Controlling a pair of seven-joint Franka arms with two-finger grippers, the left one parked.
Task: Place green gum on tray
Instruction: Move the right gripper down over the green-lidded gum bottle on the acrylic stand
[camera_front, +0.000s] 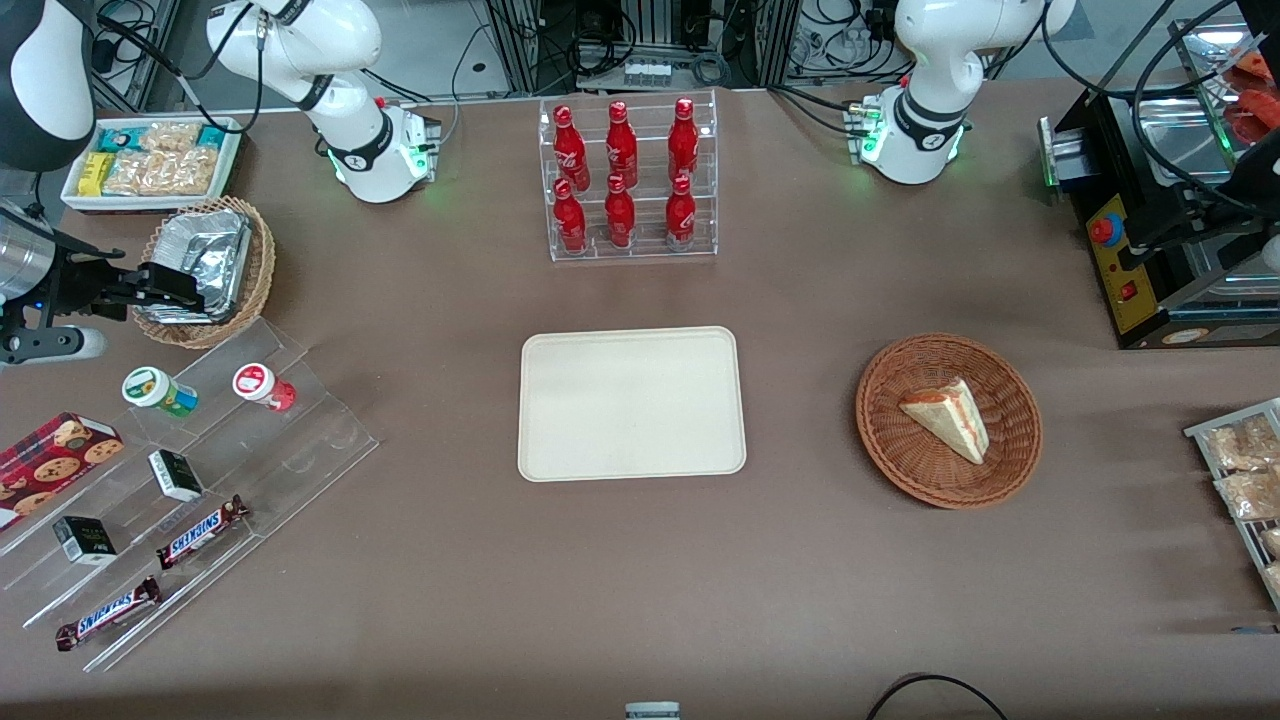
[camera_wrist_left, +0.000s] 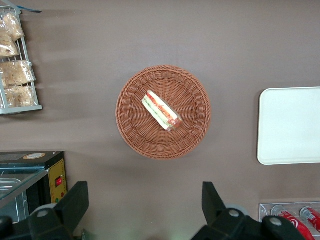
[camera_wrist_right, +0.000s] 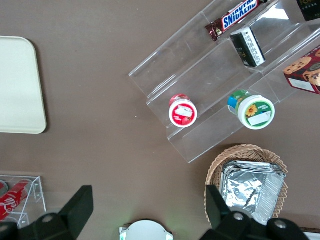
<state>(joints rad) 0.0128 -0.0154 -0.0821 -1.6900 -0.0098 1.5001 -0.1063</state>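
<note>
Claw (camera_front: 170, 285): hangs over the wicker basket with the foil tray at the working arm's end of the table. Fingers are spread apart and hold nothing; the two finger bodies (camera_wrist_right: 75, 212) stand well apart in the right wrist view.

Green gum (camera_front: 159, 391): stands on the upper step of the clear acrylic stepped stand (camera_front: 215, 480), white lid with a green-and-orange mark up. It is just beside the red gum (camera_front: 264, 386) on the same step, apart from it. It lies nearer to the front camera than the claw and is not touched by it.

Tray (camera_front: 631, 403): cream-beige, flat, in the middle of the table (camera_front: 640, 580), bare. It is well apart from the green gum and the stand.

Wicker basket (camera_front: 259, 288): holds a foil tray; sits just above the stand's upper step, beside the green gum.

Stand, lower steps: two small dark boxes and two Snickers bars (camera_front: 201, 532); a cookie box (camera_front: 52, 463) rests at the stand's edge.

Bottle rack (camera_front: 631, 180): six red bottles, farther from the front camera than the tray.

Round basket (camera_front: 948, 420): holds a sandwich wedge, toward the parked arm's end.
</note>
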